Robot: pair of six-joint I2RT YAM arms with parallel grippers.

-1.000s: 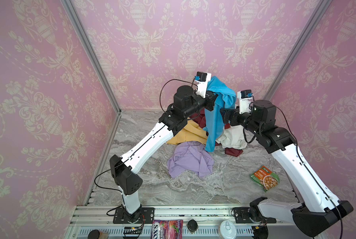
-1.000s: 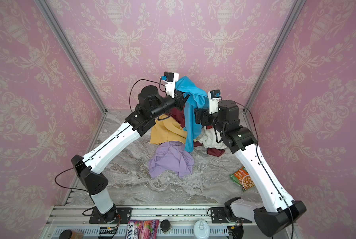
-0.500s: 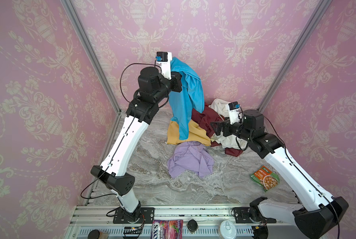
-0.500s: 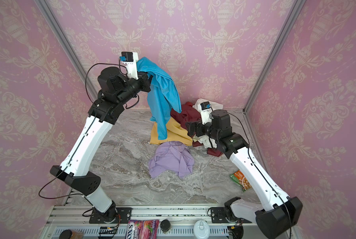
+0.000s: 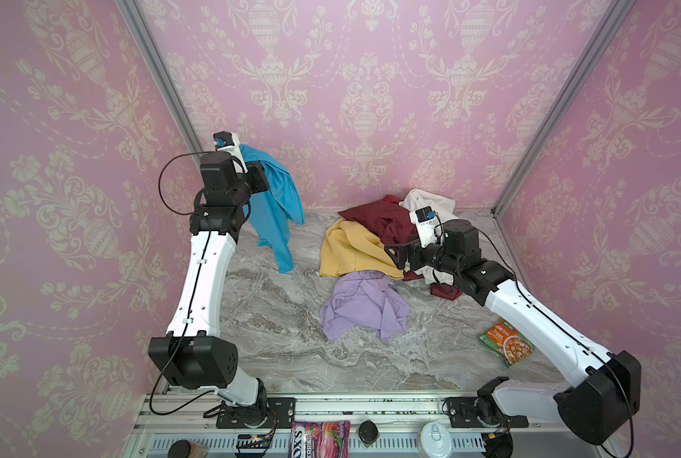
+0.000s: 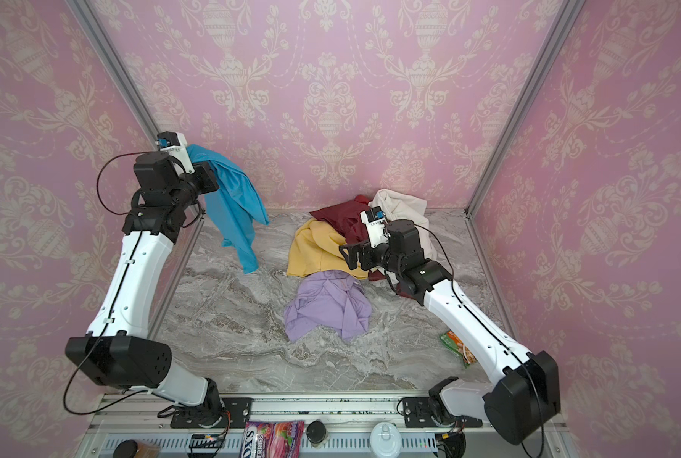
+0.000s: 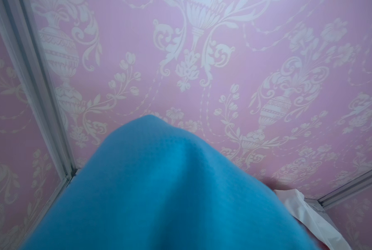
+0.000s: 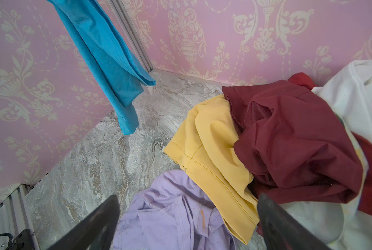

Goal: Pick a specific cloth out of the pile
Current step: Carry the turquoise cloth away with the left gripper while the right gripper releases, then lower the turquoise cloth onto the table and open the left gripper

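- Grey marble-patterned tabletop (image 5: 275, 349), pink damask walls around it.
- The pile (image 5: 374, 234) of soft cloths sits at the far right-centre of the table: dark maroon cloth (image 5: 382, 222) on top, mustard-yellow cloth (image 5: 350, 250) on its left side, white cloth (image 5: 430, 204) at the back, against the wall.
- The cloth (image 5: 275, 206), thin bright turquoise-blue fabric, is well apart from the pile, up in the air near the far-left corner. It drapes over the left gripper (image 5: 260, 179) and hangs down from it in long folds.
- Its lower tip is over the table; contact cannot be told.
- Pale lilac-purple cloth (image 5: 364, 307) lies crumpled flat at the pile's near edge, touching the yellow one.
- Left gripper is clamped on the cloth; its fingers are buried under fabric, which covers the lower middle of the left wrist view (image 7: 169, 194).
- Right gripper (image 8: 187, 216) has its jaws spread wide and holds nothing, well above the lilac and yellow cloths.
- Orange-green snack packet (image 5: 507, 343) lies flat at the table's right edge.
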